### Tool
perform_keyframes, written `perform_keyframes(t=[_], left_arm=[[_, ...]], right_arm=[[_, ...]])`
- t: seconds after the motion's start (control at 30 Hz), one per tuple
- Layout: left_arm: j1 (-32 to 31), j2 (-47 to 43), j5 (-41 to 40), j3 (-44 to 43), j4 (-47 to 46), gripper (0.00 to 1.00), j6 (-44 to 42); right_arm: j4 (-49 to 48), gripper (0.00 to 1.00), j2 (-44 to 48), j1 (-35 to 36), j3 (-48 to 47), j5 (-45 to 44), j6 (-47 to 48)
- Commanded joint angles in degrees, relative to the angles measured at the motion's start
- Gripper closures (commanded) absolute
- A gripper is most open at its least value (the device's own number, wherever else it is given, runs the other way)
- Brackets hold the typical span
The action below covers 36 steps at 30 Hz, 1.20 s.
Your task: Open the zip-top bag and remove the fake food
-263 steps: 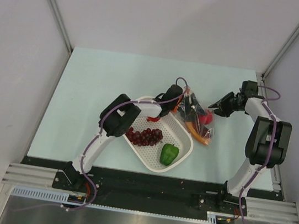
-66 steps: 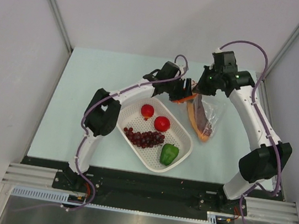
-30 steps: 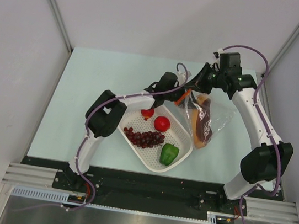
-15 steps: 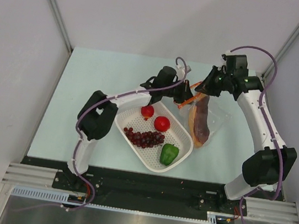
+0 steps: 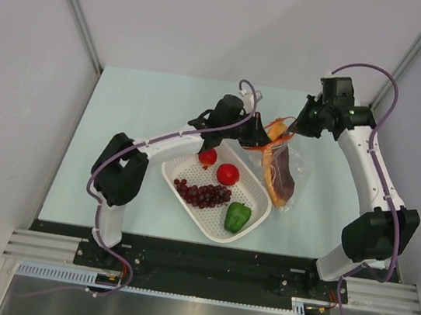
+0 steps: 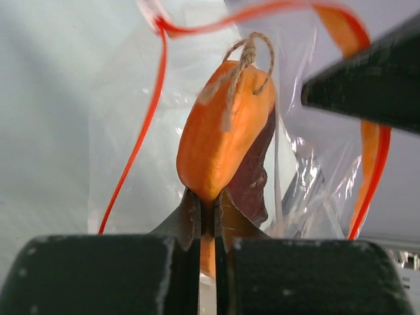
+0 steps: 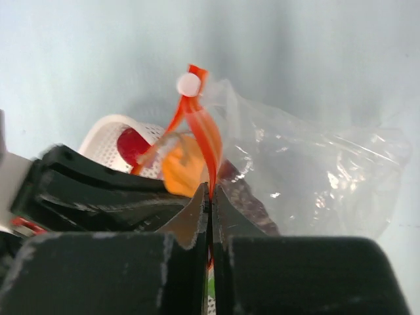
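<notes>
We see the left tool (image 6: 207, 213) pinched shut on the orange piece (image 6: 220, 131) at the mouth of the zip-top bag (image 7: 315, 177), just beside the white basket (image 5: 262, 194) over the table (image 5: 138, 116). The right tool (image 7: 210, 197) is clamped on the zipper strip (image 7: 203, 141). A dark item (image 5: 283, 185) inside is too blurred to name.

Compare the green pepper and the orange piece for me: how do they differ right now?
The green pepper lies in the white basket; the orange piece sits at the mouth of the zip-top bag. The pepper is untouched, while the left gripper is shut on the orange piece's middle. The pepper is blocky; the orange piece is long, with a string loop at its tip. Both are fake food.
</notes>
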State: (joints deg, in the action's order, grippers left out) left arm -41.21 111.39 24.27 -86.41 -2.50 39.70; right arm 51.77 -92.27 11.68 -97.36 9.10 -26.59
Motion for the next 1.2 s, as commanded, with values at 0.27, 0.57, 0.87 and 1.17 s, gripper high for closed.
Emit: perform_keyframes(t=[0.27, 0.57, 0.87, 1.17], left_arm=[[3.6, -2.2, -6.3, -5.8, -4.2, 1.0, 5.0], [7.5, -5.3, -7.6, -8.2, -6.6, 1.0, 7.3], [12.6, -12.6, -7.1, -6.8, -3.8, 1.0, 4.1], [13.9, -23.3, -6.1, 6.1, 9.4, 1.0, 1.0]], right_arm=[[-2.0, 1.0, 8.9, 4.9, 10.4, -1.0, 7.2], [1.0, 1.0, 8.1, 2.6, 10.4, -5.2, 9.3], [-0.4, 1.0, 6.4, -0.2, 10.0, -6.7, 9.0], [2.5, 1.0, -1.3, -5.2, 4.1, -15.2, 8.4]])
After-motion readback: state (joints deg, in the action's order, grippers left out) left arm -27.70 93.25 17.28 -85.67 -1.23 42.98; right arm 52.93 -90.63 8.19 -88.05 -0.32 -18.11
